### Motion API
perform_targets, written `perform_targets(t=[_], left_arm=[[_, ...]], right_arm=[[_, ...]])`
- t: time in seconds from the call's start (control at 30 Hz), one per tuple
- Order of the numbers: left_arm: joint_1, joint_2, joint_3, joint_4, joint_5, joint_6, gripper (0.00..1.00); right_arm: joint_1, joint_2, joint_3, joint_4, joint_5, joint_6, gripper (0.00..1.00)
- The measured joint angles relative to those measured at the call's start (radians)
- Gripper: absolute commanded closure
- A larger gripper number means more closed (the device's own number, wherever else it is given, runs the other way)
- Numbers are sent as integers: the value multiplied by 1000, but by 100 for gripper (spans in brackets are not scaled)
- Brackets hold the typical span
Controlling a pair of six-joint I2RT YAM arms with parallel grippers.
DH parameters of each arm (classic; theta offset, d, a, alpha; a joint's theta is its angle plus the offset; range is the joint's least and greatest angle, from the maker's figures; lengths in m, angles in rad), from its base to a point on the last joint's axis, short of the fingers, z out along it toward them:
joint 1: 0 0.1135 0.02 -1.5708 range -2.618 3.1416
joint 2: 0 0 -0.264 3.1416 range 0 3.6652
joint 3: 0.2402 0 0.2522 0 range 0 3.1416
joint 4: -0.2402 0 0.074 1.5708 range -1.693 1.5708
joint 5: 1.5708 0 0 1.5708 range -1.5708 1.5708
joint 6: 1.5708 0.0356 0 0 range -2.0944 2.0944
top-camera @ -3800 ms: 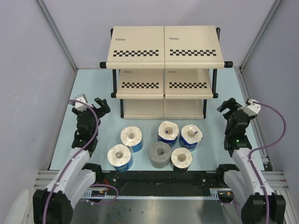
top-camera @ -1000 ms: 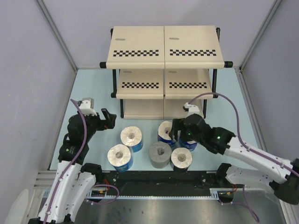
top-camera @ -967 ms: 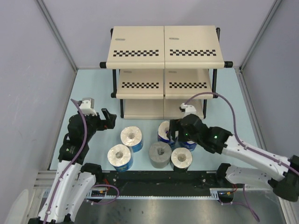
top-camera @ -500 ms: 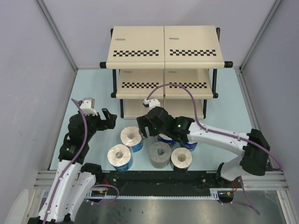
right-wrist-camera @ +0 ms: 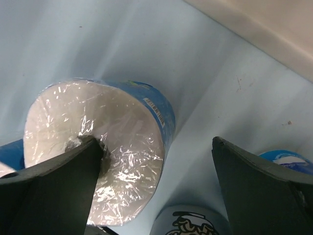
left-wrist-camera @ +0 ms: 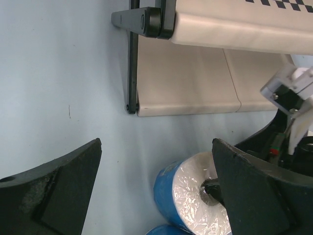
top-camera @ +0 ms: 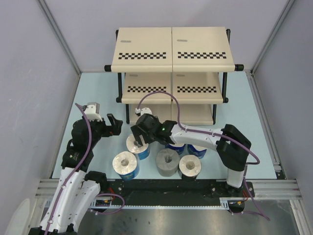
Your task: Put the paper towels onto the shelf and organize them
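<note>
Right hand [top-camera: 137,138] (spread) — over roll [right-wrist-camera: 105,142]

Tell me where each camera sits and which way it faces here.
Top external: above and behind the bases, looking down on the shelf, the rolls and both arms.
Left wrist: on the left gripper, facing the shelf's lower corner; its open fingers frame the view.
Right wrist: on the right gripper, looking down at a blue-wrapped roll below its open fingers.
Shared: both wrist views show that same roll.

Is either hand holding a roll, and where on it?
Nothing is held. The right hand is open above a blue-wrapped roll; the left hand is open and empty.
</note>
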Motion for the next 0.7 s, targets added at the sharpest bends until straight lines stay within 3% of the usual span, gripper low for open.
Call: perform_targets(t=[0.17, 0.33, 0.5, 0.6, 0.7], left_arm=[[0, 1, 0, 0, 8, 0, 0], [0, 5, 0, 0, 14, 0, 0], [0, 7, 0, 1, 14, 0, 0], [0, 7, 0, 1, 14, 0, 0], [0, 7, 0, 1, 14, 0, 0]], right_arm=[[-4, 32, 9, 7, -8, 14, 9], [-3, 49, 20, 20, -32, 30, 39], [0, 51, 23, 29, -51, 34, 54], [2, 46, 23, 26, -50, 23, 72], [6, 30, 23, -3, -35, -2, 77]])
